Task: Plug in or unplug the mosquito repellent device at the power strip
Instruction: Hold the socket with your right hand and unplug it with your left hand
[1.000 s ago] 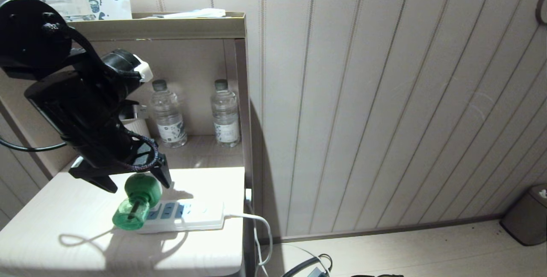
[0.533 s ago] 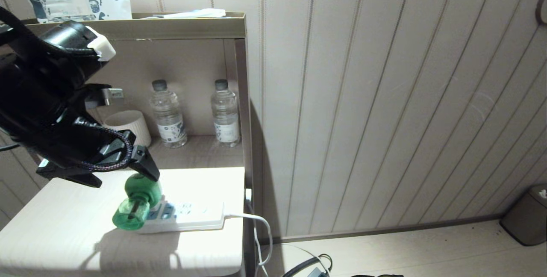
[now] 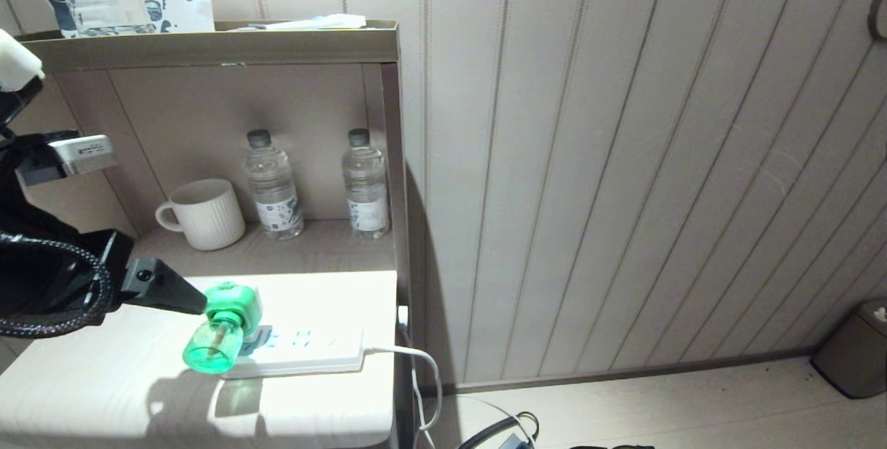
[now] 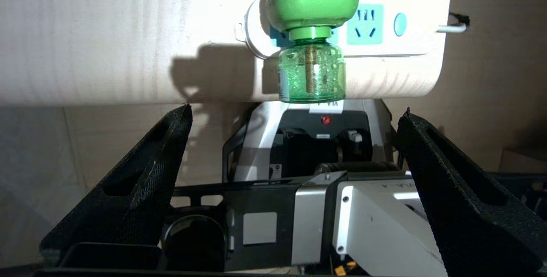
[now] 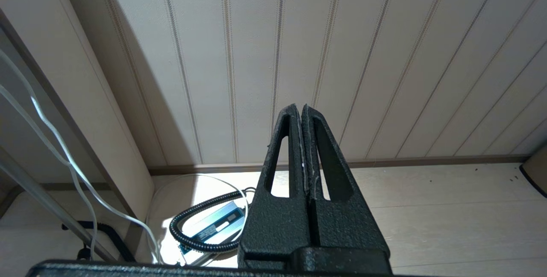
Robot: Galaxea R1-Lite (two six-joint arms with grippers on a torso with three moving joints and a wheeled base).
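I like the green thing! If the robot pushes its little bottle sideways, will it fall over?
Probably not: the mosquito repellent device looks plugged into the power strip, so it should stay put. The bottle overhangs the strip's edge, so a hard shove might lever it loose. Its smooth plastic may be slippery.

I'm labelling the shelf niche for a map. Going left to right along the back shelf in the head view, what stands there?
White ribbed ceramic mug → clear plastic water bottle with a dark cap → second clear plastic water bottle beside the niche's side wall.
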